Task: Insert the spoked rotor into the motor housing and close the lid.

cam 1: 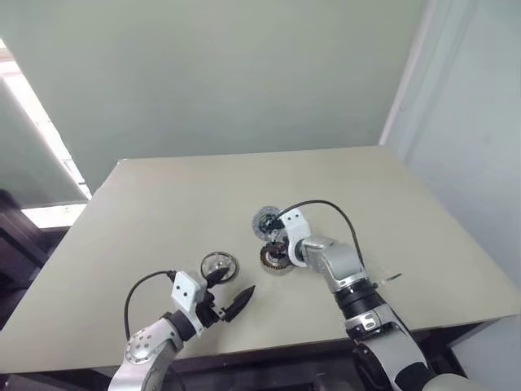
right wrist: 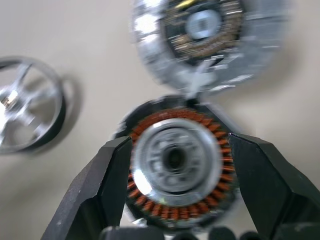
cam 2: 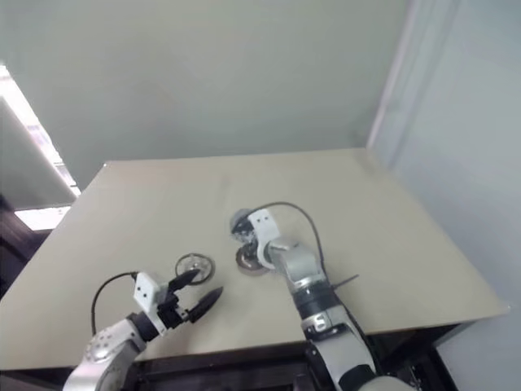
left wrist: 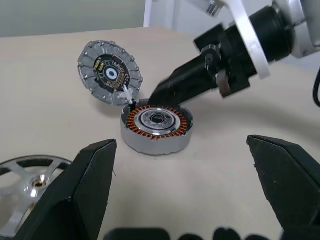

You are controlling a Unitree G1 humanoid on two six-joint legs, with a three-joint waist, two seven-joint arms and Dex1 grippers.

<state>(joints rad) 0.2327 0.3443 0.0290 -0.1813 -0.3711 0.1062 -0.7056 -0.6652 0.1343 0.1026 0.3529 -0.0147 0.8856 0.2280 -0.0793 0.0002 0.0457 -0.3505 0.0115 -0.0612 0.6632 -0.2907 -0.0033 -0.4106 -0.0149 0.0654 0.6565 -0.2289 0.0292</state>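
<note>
The motor housing, a squat silver casing with copper windings, stands mid-table. The lid lies just behind it with its dark hub up, and a small pale tab sits between the two. The spoked rotor lies to the housing's left, silver spokes up. My right gripper hangs open over the housing's far side. Its fingers straddle the casing in the right wrist view and their tips sit near the lid's edge. My left gripper stands open and empty near the table's front, beside the rotor.
The tan table ends in a front edge close below both arms. A pale wall rises behind it. Black cables loop off both wrists.
</note>
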